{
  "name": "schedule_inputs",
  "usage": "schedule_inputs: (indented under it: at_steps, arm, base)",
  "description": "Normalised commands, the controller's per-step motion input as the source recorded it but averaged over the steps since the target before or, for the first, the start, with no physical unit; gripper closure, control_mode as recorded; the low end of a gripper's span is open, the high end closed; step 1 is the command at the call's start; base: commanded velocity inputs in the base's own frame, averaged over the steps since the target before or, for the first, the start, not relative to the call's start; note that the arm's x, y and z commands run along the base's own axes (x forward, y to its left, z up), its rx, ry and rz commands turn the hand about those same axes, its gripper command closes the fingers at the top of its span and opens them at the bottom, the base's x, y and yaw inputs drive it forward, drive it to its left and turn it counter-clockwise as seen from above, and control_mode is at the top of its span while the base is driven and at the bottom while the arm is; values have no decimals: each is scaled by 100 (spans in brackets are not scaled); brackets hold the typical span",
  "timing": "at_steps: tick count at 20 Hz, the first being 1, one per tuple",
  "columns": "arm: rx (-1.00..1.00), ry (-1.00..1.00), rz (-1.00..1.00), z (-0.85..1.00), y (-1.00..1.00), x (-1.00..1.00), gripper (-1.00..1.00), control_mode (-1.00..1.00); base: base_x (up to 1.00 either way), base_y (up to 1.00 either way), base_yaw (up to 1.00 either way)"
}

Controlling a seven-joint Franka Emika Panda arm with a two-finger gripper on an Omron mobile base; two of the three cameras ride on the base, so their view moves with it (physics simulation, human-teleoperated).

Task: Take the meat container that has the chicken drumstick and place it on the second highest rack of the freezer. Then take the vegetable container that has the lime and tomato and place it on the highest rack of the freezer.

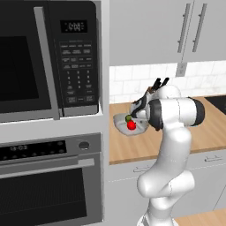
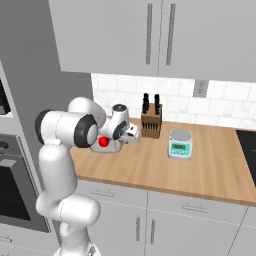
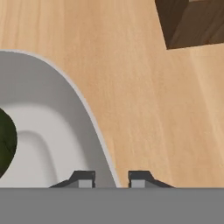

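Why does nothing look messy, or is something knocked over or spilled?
Nothing stands out. The grey vegetable container sits flat on the wooden counter with the lime and tomato inside. The knife block and kitchen scale stand upright. The pincer straddles the container's rim.

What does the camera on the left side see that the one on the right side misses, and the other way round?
The left base view alone has the green lime in the container. The right base view alone has the kitchen scale. Both share the white arm, the grey vegetable container with its red tomato, the knife block, the wooden counter and the wall cabinets.
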Motion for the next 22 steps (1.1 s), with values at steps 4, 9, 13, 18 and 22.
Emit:
schedule_inputs:
  at_steps: [4, 9, 13, 18, 22]
  arm:
    - [0, 1, -14, 57, -22, -78, 100, -100]
    - [0, 3, -22, 61, -5, -77, 100, -100]
    - [0, 4, -30, 55, 0, -59, 100, -100]
    - [0, 8, -35, 74, 0, -18, 100, -100]
    - [0, 12, -38, 79, 0, -5, 100, -100]
  base:
    - [0, 0, 0]
    - [0, 0, 0]
    - [0, 0, 0]
    - [0, 0, 0]
    - [0, 0, 0]
